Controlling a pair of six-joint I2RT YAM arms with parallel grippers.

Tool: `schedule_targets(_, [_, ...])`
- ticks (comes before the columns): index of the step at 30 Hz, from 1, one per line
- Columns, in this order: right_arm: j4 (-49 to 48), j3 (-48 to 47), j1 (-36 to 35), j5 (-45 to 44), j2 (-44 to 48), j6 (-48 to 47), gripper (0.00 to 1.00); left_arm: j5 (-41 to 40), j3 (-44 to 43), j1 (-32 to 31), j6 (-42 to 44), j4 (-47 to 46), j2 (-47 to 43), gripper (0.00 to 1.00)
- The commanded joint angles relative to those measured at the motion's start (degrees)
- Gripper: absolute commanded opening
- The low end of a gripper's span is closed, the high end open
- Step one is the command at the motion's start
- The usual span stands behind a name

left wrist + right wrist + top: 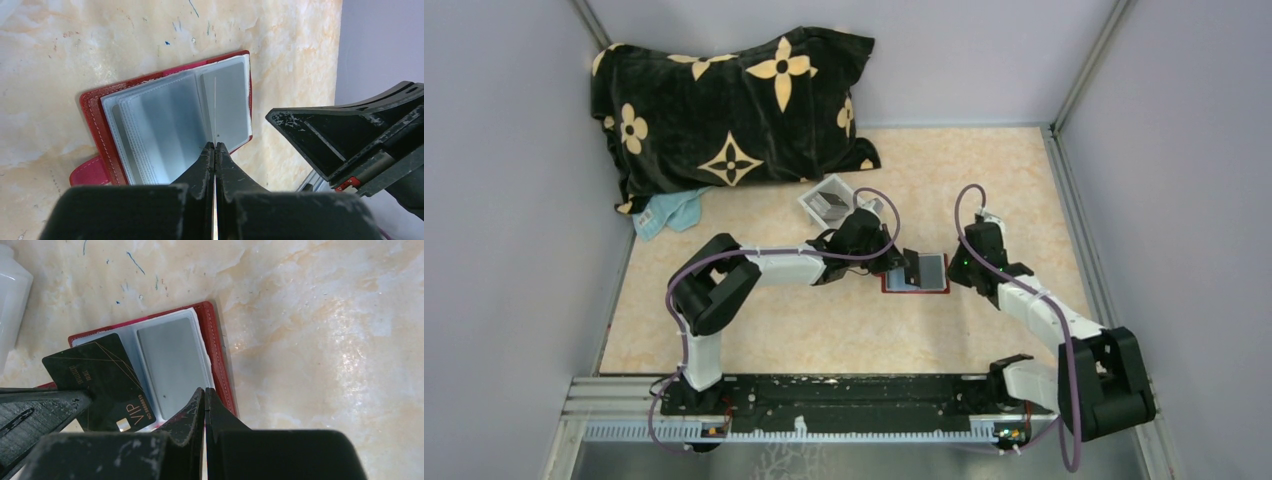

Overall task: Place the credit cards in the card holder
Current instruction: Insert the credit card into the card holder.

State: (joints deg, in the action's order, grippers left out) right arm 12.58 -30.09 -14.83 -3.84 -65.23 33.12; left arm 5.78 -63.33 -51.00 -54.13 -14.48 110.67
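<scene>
The card holder [916,289] lies open mid-table, red-edged, with clear sleeves [165,125]. A silver credit card [172,367] sits in its right sleeve [231,102]. My left gripper [902,264] is shut on a black credit card marked VIP [102,382], held tilted over the holder's left half. That card shows only as a thin edge [215,110] beyond my left gripper [215,146]. My right gripper [205,390] is shut with nothing visible between its tips, just above the holder's right red edge [216,355]. In the top view the right gripper [953,268] is at the holder's right side.
A small white tray [829,201] holding more cards stands just behind the left gripper, and its corner [11,300] shows in the right wrist view. A black patterned pillow [734,110] and a blue cloth [669,212] lie at the back left. Grey walls enclose the table.
</scene>
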Motion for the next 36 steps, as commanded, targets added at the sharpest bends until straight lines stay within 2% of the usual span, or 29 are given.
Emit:
schedule_targets(1, [-3.6, -2.7, -0.1, 2.3, -2.1, -0.8, 0.0, 0.1, 0.1, 0.4, 1.5, -0.3, -1.2, 0.0])
schedule_targets(18, [-6.2, -2.3, -0.5, 2.3, -7.6, -0.5, 0.0, 1.3, -0.2, 0.7, 0.2, -2.1, 1.3, 0.0])
schedule_targets(36, [-6.2, -0.8, -0.5, 2.1, -7.4, -0.2, 0.0, 0.9, -0.6, 0.6, -1.4, -0.9, 2.8, 0.0])
